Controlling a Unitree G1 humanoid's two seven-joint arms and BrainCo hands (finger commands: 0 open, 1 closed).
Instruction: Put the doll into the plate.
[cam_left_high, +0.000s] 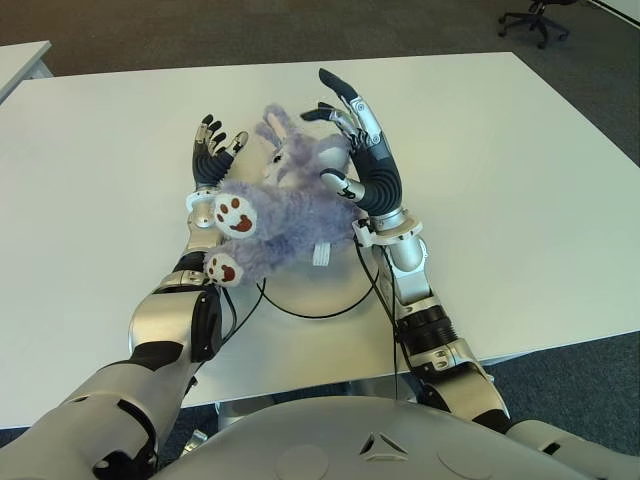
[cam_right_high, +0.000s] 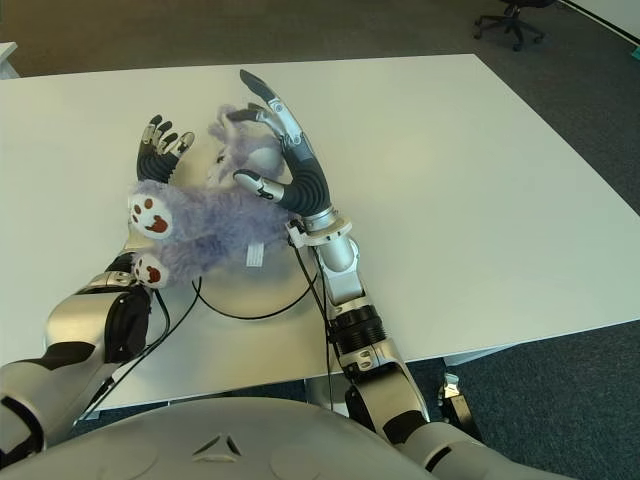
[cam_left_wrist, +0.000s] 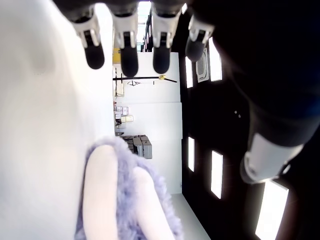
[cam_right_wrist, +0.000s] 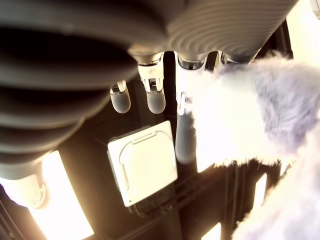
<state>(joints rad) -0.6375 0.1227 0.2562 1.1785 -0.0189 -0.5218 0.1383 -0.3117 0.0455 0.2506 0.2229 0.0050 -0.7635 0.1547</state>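
Observation:
The doll (cam_left_high: 285, 215) is a fluffy purple bunny with white, brown-padded feet that point toward me. It lies between my two hands over the white table (cam_left_high: 500, 180). My left hand (cam_left_high: 212, 150) points forward, low over the table, at the doll's left side with its fingers spread; the left wrist view shows a doll ear (cam_left_wrist: 107, 195) beside straight fingers. My right hand (cam_left_high: 345, 135) is on the doll's right, fingers mostly extended past its head and thumb against its body, with fur (cam_right_wrist: 260, 105) beside them. A pale rounded surface (cam_left_high: 334, 156) shows behind the head; I cannot tell whether it is the plate.
Thin black cables (cam_left_high: 305, 316) loop on the table just in front of the doll, running to both forearms. An office chair (cam_left_high: 535, 18) stands on the dark floor beyond the table's far right corner. Another table's edge (cam_left_high: 20, 60) shows at the far left.

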